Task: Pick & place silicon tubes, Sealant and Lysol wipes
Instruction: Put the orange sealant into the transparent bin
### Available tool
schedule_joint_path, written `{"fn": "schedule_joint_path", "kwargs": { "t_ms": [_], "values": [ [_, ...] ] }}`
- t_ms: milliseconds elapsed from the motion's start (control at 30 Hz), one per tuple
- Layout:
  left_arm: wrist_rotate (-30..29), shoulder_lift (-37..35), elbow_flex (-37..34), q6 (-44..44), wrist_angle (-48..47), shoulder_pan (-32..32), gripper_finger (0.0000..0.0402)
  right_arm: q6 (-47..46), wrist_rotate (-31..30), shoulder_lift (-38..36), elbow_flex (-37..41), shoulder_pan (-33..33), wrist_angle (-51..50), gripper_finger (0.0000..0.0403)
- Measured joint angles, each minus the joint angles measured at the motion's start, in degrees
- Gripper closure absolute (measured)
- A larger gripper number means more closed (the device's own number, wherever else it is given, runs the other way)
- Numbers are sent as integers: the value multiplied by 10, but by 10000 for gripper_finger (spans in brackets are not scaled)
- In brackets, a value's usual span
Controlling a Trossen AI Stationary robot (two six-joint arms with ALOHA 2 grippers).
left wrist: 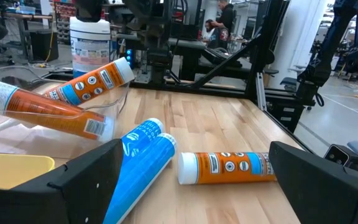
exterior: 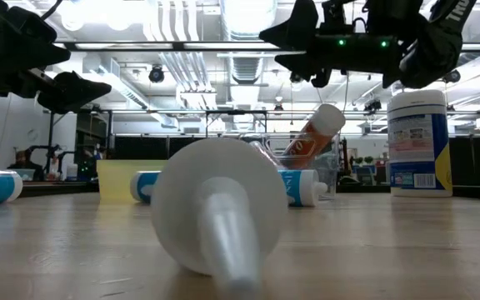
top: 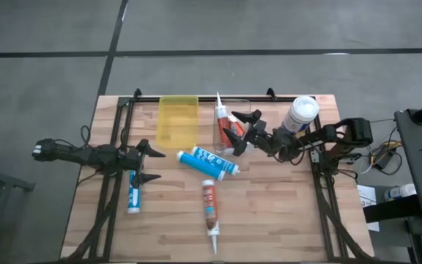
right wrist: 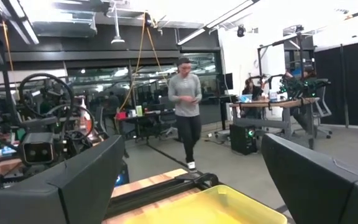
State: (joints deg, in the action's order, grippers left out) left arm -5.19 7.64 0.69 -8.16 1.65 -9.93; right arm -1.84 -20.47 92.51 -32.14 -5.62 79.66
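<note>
Lysol wipes [top: 301, 114] stand on the wooden table [top: 269, 213]; both end effectors released; a person [right wrist: 186, 112] walks behind.

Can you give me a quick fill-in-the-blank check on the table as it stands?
1. The white cylindrical Lysol wipes canister stands ____.
2. The flat yellow plastic tray holds ____ tubes.
3. The right gripper, jaws open, hangs over the clear ____ holding orange tubes.
4. The left gripper has its jaws ____.

Answers: upright; no; bin; open
</note>
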Motion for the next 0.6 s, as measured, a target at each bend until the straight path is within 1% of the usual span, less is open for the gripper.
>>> {"fn": "schedule_joint_path", "kwargs": {
  "t_ms": [167,300,400,600],
  "values": [
    [0,0,0,0,0,0,3,10,35,-16,0,1,-13,24],
    [0,0,0,0,0,0,3,5,49,-32,-4,2,-61,24],
    [0,0,0,0,0,0,3,2,59,-47,-13,6,-122,24],
    [0,0,0,0,0,0,3,-51,66,-84,-51,29,-303,24]
  ]
}}
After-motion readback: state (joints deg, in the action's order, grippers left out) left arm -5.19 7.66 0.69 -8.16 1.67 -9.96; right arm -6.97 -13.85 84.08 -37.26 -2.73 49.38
